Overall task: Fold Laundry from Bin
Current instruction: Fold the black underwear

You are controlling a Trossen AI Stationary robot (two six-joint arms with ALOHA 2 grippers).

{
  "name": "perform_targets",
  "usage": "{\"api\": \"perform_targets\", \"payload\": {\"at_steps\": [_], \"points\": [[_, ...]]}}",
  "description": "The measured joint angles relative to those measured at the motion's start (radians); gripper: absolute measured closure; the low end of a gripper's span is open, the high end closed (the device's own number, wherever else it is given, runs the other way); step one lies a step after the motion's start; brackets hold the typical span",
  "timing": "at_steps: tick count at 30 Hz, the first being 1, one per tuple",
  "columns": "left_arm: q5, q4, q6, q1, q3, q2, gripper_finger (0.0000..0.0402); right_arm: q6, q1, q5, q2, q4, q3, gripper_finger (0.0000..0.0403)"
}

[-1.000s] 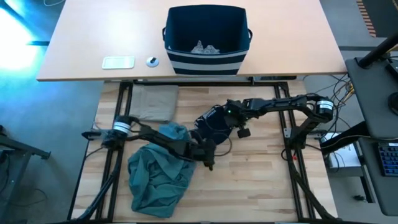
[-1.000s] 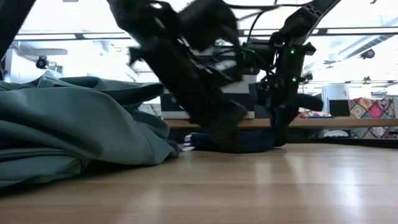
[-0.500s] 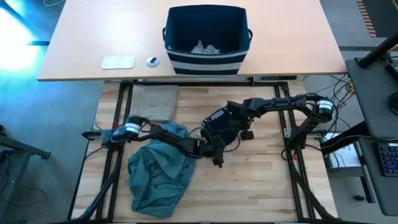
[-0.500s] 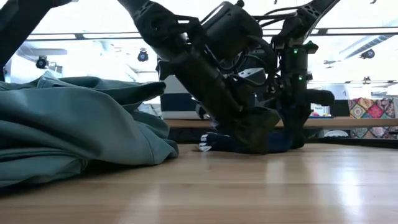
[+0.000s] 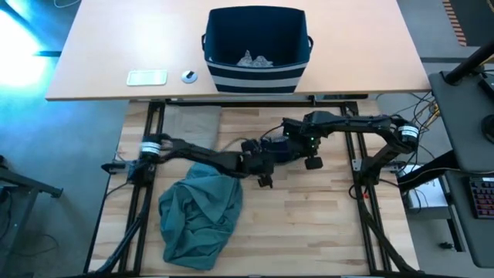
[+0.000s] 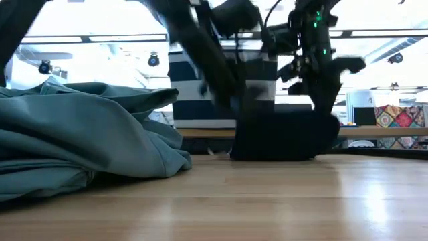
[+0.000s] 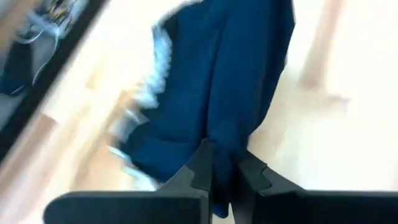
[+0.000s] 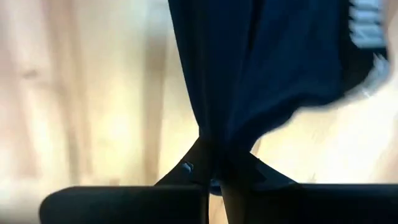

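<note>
Both grippers pinched onto the navy garment (image 5: 275,147) at table centre. Left gripper (image 7: 222,177) clamps a bunched fold; right gripper (image 8: 214,163) clamps another fold, just toward 3 o'clock. Garment hangs between them, its lower edge touching wood. Teal-green garment (image 5: 199,220) heaped at 8 o'clock. Bin (image 5: 256,50) at 12 o'clock.

High view: straight down, far, whole table. Low view: table-top height, level, near teal garment (image 6: 80,137) at frame left. Wrist views: very close, facing navy garment (image 7: 217,93), shared with all views.
</note>
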Motion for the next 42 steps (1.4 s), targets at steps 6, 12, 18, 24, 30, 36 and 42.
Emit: {"api": "perform_targets", "payload": {"at_steps": [6, 12, 18, 24, 30, 36, 42], "points": [[0.235, -0.123, -0.053, 0.008, 0.001, -0.242, 0.0399, 0.071, 0.005, -0.258, -0.052, -0.215, 0.162, 0.0390], [0.568, -0.209, -0.205, 0.005, 0.017, -0.431, 0.0400, 0.228, 0.060, -0.556, -0.147, -0.289, 0.241, 0.0390], [0.684, -0.151, -0.196, 0.064, -0.069, -0.387, 0.0401, 0.251, 0.085, -0.473, -0.158, -0.043, 0.118, 0.0390], [0.802, 0.055, -0.165, 0.219, -0.172, -0.197, 0.0400, 0.248, 0.036, -0.254, -0.040, 0.270, -0.056, 0.0390], [0.807, 0.030, -0.055, 0.382, -0.118, -0.042, 0.0350, 0.167, -0.068, 0.021, 0.085, 0.387, -0.095, 0.0382], [0.817, -0.030, 0.022, 0.497, 0.004, 0.000, 0.0264, 0.095, -0.168, 0.083, 0.143, 0.354, -0.012, 0.0308], [0.817, -0.403, 0.191, 0.544, 0.159, -0.035, 0.0197, 0.062, -0.222, 0.183, 0.071, 0.279, 0.074, 0.0237]]}}
